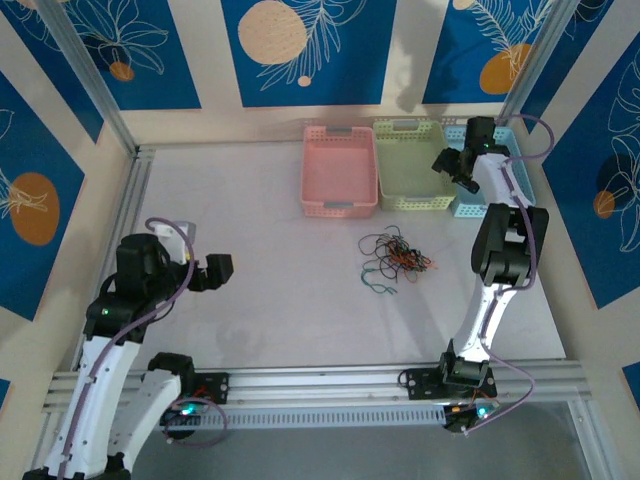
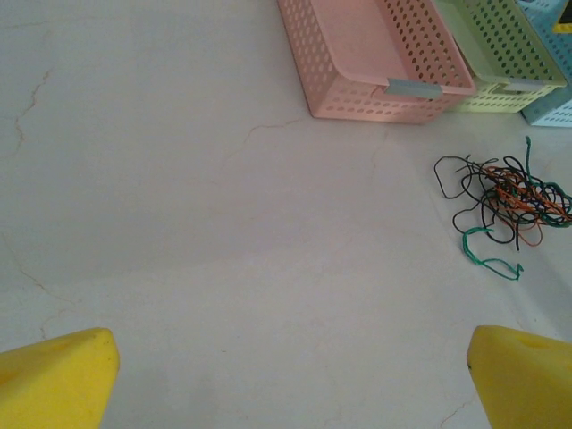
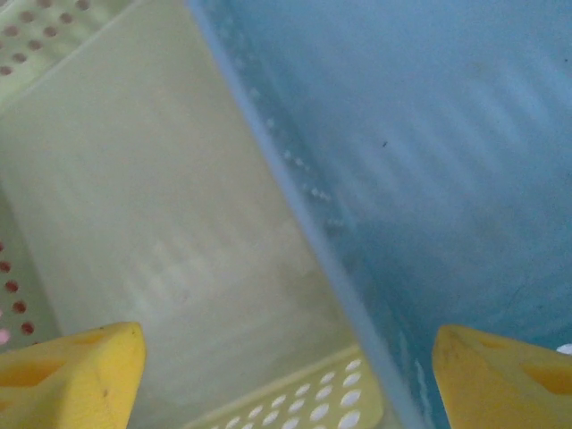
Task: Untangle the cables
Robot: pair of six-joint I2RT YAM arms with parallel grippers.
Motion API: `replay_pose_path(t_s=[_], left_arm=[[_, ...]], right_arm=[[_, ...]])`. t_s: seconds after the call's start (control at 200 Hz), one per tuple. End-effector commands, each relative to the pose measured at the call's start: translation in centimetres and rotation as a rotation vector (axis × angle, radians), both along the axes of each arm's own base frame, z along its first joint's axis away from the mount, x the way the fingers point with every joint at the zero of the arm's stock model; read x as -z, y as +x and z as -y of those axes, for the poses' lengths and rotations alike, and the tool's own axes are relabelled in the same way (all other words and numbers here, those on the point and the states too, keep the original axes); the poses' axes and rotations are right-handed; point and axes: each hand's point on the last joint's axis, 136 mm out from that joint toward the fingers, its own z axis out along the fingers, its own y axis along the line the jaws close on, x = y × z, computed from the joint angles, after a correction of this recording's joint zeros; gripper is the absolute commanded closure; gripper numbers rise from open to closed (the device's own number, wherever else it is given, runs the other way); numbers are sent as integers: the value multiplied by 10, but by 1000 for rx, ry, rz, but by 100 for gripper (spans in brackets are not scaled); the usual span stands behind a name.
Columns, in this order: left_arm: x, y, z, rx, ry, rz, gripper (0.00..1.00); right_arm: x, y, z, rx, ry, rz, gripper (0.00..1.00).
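Robot lab cell (aluminium frame, patterned walls).

The cables lie on the table, just before the row of baskets.

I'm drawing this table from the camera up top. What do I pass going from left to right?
First the left gripper → pink basket → green basket → blue basket.

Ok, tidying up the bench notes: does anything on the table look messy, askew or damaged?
The cables lie in a tangled clump before the pink basket and green basket, one green strand trailing out nearer the arms. Faint hairline cracks mark the table. Nothing looks spilled.
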Motion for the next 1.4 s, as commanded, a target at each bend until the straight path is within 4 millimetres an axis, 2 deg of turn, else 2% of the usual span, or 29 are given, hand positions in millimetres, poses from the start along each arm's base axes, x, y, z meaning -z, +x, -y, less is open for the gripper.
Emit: replay_pose_path(t_s=[0.0, 0.21, 0.31, 0.42, 0.58, 0.645, 0.745, 1.02, 1.18, 1.285, 1.39], left_arm=[[0, -1, 1, 9, 5, 18, 0], [1, 0, 1, 11, 4, 19, 0], [2, 0, 1, 12, 4, 19, 0], [3, 1, 2, 15, 3, 16, 0], [3, 1, 1, 12, 6, 18, 0], [4, 1, 1, 12, 6, 15, 0], [5, 2, 2, 14, 6, 13, 0], [5, 2, 1, 14, 7, 12, 0], [5, 2, 2, 16, 6, 13, 0], [6, 2, 2, 16, 6, 12, 0], [5, 2, 2, 15, 6, 12, 0]], right_arm=[[10, -5, 4, 12, -7, -101, 20], [33, 2, 1, -37, -41, -150, 22], [38, 6, -9, -85, -44, -152, 29], [44, 11, -24, -151, -40, -154, 47], [52, 15, -38, -218, -37, -170, 83], [54, 18, -49, -259, -47, -168, 92], [57, 18, -71, -333, -66, -169, 98], [65, 9, -142, -554, -72, -172, 100], [61, 0, -178, -651, -59, -160, 100], [62, -4, -196, -674, -43, -159, 100], [63, -3, -205, -662, -20, -163, 100]])
